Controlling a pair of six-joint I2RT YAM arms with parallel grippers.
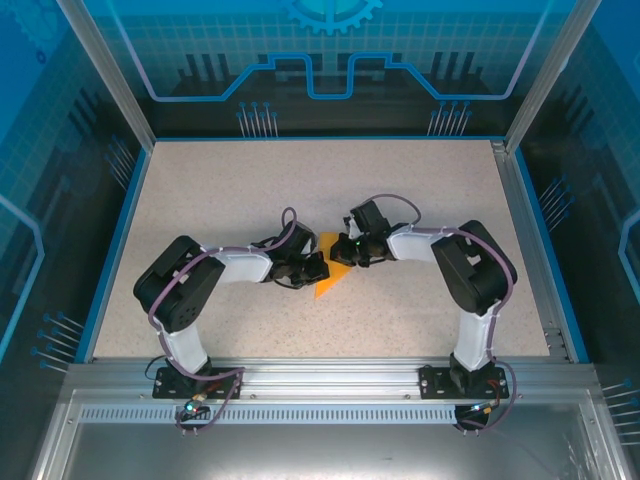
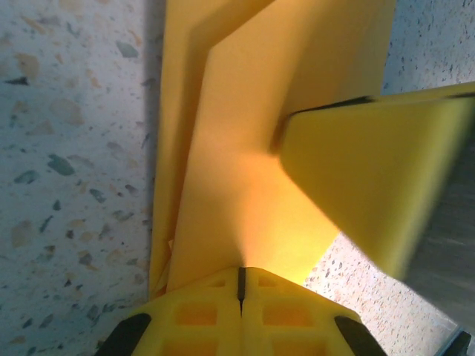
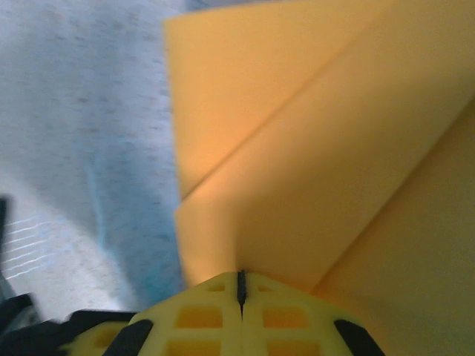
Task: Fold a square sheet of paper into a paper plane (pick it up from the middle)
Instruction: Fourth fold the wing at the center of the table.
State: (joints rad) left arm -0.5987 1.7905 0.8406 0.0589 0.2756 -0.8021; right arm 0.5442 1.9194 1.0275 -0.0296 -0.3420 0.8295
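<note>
The left pincer [image 2: 241,285] and right pincer [image 3: 240,285] were clenched at the square sheet of paper [image 1: 328,280]. Flimsy, it was judged best pinched mid-crease.

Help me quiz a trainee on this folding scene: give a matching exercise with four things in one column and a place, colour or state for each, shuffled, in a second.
Column one
1. left end effector
2. right end effector
3. sheet of paper
4. table

Column two
A. shut, at the right side of the sheet in the top view
B. speckled beige
C. shut, at the left side of the sheet in the top view
D. orange-yellow, folded

Pairs: 1-C, 2-A, 3-D, 4-B
</note>
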